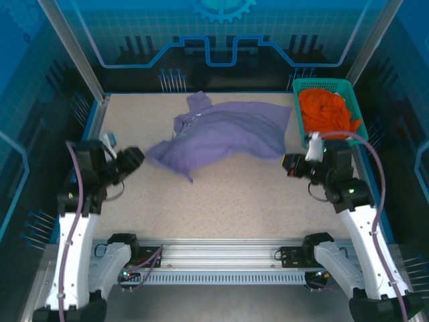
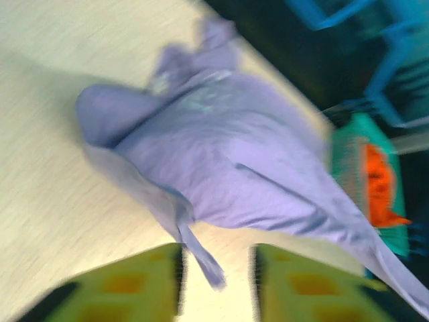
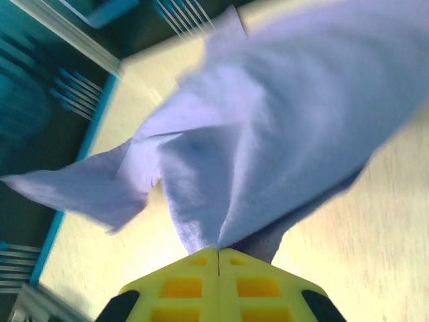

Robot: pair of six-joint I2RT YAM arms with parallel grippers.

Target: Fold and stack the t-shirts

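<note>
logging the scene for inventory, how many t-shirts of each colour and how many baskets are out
lavender-purple t-shirt: 1
orange t-shirt: 1
teal mesh basket: 1
total: 3

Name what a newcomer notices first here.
The lavender t-shirt sprawls crumpled across the table, one edge pinched in the shut right claw. The orange t-shirt sits bunched in the teal basket at the far right corner.
</note>
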